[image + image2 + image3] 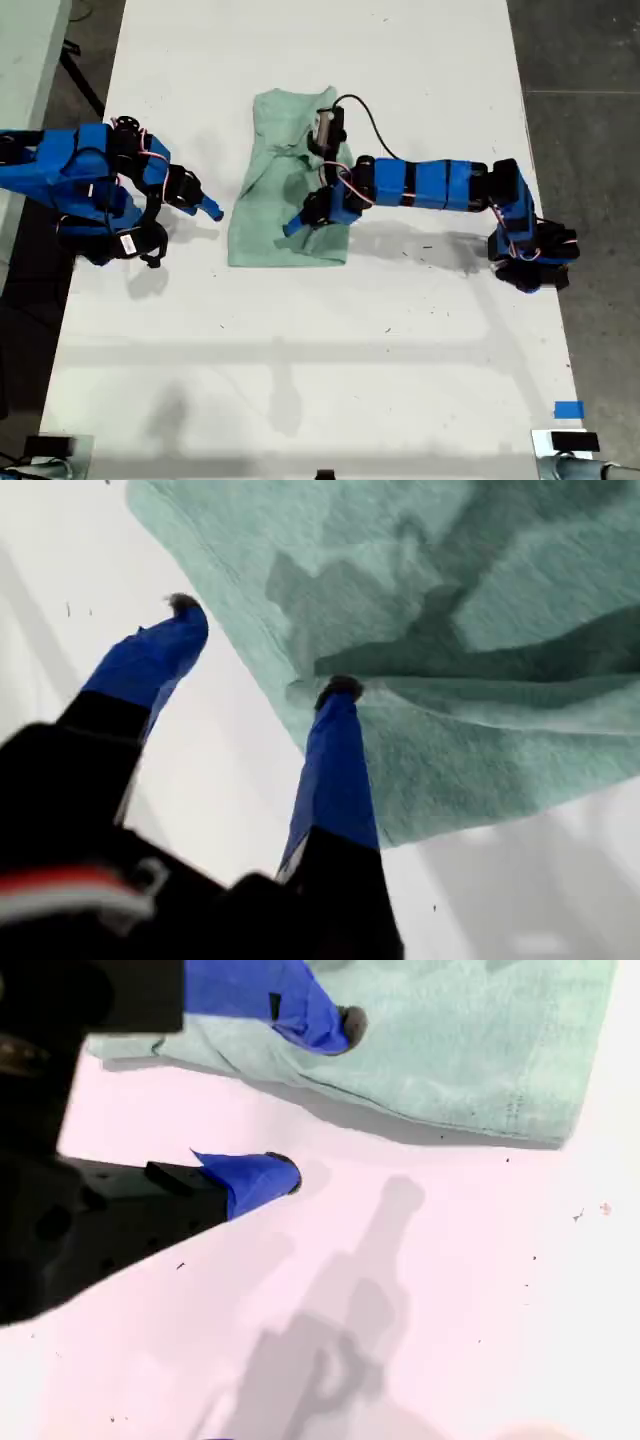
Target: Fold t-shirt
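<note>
My first gripper (262, 648) (300, 222): jaws spread, nothing held, one fingertip (340, 690) touching a fold of the t-shirt (290, 180) (450, 600).

My second gripper (318, 1098) (208, 210): released, empty, over the table (300, 350), just beside the shirt at its 9 o'clock in the exterior view.

T-shirt lies partly folded near table centre.

Pale mint t-shirt (285, 185) lies folded, rumpled, flat on table.
</note>
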`<control>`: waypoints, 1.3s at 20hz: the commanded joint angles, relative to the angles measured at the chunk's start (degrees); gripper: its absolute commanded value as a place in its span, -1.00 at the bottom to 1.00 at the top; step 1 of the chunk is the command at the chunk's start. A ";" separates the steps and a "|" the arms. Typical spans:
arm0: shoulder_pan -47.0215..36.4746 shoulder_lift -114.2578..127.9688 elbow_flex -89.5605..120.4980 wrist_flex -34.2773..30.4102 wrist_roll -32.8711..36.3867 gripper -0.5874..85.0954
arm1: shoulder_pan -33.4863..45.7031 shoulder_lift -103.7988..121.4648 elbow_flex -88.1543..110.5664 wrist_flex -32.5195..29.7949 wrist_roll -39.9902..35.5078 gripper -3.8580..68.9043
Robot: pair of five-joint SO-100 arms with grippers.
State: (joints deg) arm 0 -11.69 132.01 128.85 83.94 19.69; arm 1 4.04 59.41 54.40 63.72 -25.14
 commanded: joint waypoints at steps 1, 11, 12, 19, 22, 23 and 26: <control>1.23 -1.49 -1.05 -1.32 -1.67 -0.43 | 2.11 11.69 -3.96 5.80 -2.46 -0.16; 12.04 -21.71 -6.94 -14.77 -11.51 -0.40 | 5.98 28.30 21.88 8.96 -4.04 -0.27; 12.13 -25.14 -8.09 -16.00 -11.95 -0.40 | 5.98 28.30 22.15 8.88 -4.13 -0.27; 10.28 -41.75 -10.28 -19.69 -16.87 -0.42 | 5.80 35.16 30.50 8.00 -3.43 -0.33; 8.96 -43.51 -11.25 -20.48 -17.93 -0.88 | 5.98 39.29 35.86 5.98 -2.72 -0.34; 8.44 -41.92 -11.07 -20.13 -18.02 -0.98 | 6.06 40.08 36.91 5.80 -2.46 -0.35; 6.50 -31.73 -6.59 -17.93 -17.14 -0.99 | 6.42 43.24 40.87 4.57 -1.85 -0.36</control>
State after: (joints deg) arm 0 -3.16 93.34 120.67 65.04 2.29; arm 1 9.67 97.56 94.57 70.22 -27.60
